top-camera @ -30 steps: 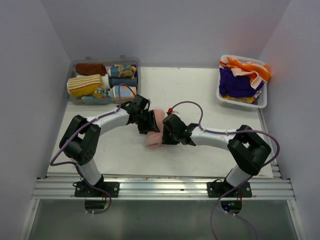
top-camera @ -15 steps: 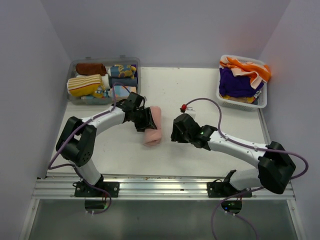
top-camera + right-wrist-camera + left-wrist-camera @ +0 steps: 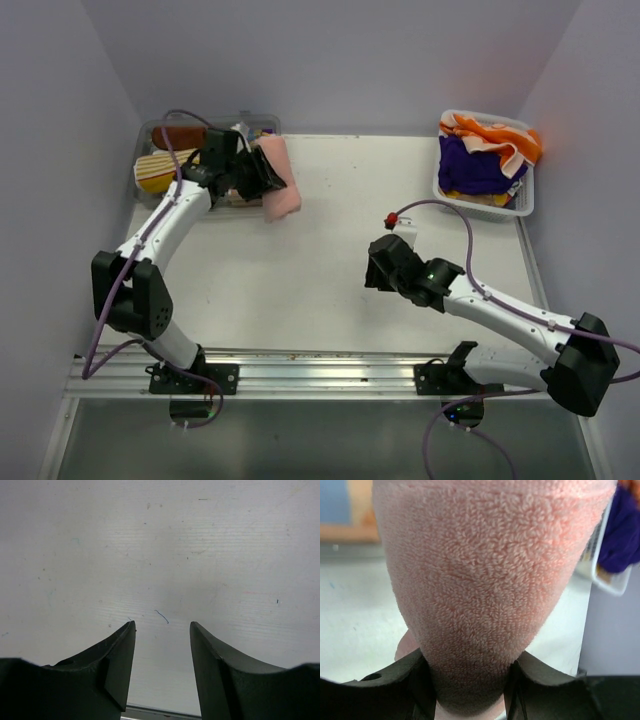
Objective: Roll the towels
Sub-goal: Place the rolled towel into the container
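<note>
While the white table (image 3: 330,210) spreads between the clear bin (image 3: 146,135) of rolled towels (image 3: 165,168) at its far left corner and the white basket (image 3: 478,209) at its far right, where an orange towel (image 3: 495,138) lies atop a purple towel (image 3: 475,168), the pink towel (image 3: 279,180), rolled into a tube, is held at the bin's right edge. The left gripper (image 3: 258,178) clamps it around its middle, fingers pressed into the terry, and the right gripper (image 3: 162,630) hovers with jaws apart over bare tabletop at front right.
</note>
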Tool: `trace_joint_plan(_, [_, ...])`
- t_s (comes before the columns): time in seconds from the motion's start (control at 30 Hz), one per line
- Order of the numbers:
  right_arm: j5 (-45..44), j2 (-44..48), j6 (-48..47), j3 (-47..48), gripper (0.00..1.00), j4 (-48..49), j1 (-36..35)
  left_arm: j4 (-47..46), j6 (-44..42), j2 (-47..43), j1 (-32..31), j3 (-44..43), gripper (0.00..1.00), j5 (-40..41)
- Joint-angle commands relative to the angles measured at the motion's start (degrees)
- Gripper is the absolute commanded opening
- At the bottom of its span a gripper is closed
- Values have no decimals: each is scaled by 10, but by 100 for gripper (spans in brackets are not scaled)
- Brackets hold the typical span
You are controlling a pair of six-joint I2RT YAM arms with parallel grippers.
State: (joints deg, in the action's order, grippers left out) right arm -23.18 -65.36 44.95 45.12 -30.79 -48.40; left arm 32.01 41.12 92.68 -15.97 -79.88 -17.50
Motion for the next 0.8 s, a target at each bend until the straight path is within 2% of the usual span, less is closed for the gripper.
trace_joint_plan(0.0, [-27, 21, -8, 8, 52, -31, 0, -54, 34, -50, 50, -61, 13, 72])
trace_joint_plan(0.27, [-13, 27, -11, 17, 52, -46, 0, -236, 163, -36, 83, -60, 17, 170])
trace_joint_plan(0.43, [-3, 24, -7, 17, 52, -57, 0, -310, 228, 28, 102, -84, 17, 170])
trace_joint_plan(0.47, [-2, 23, -4, 18, 52, -58, 0, -359, 258, 38, 106, -85, 17, 166])
trace_joint_plan(0.67, [9, -3, -4, 29, 52, -66, 0, -524, 362, 83, 120, -19, 17, 169])
trace_joint_plan(0.77, [9, -17, -12, 41, 52, -72, 0, -568, 396, 106, 118, 7, 17, 172])
